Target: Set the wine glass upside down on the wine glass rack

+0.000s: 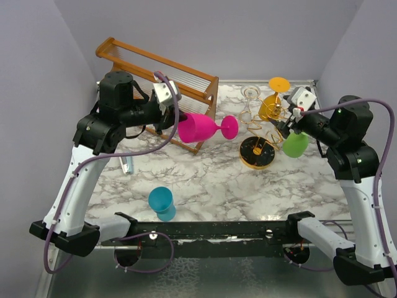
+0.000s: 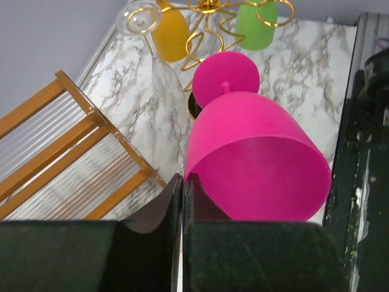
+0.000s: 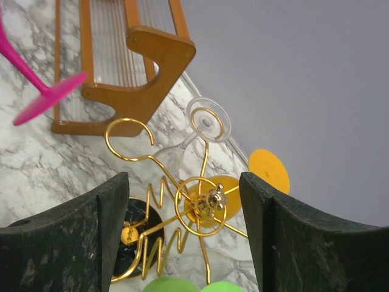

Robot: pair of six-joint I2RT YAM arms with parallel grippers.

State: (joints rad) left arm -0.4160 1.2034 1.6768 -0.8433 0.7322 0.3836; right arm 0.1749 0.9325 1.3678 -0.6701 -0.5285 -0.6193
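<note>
Pink wine glass (image 1: 200,127) held above marble table (image 1: 205,180), lying on side. Long axis level, running left to right: mouth points left, foot points right toward gold wire rack (image 1: 257,152). Glass just left of rack, not touching. Left gripper (image 1: 175,118) pinched on rim of glass mouth. Right gripper (image 1: 291,127) beside rack, fingers spread apart, green glass (image 1: 296,144) low between them. Orange glass (image 1: 271,107) and clear glass (image 1: 250,93) hang on rack.

Left arm (image 1: 80,180) reaching forward and inward, left gripper (image 2: 182,182) pinching a glass (image 2: 255,164) by its rim, right arm (image 1: 366,192) bending inward, right gripper (image 3: 183,182) holding its fingers spread wide.
</note>
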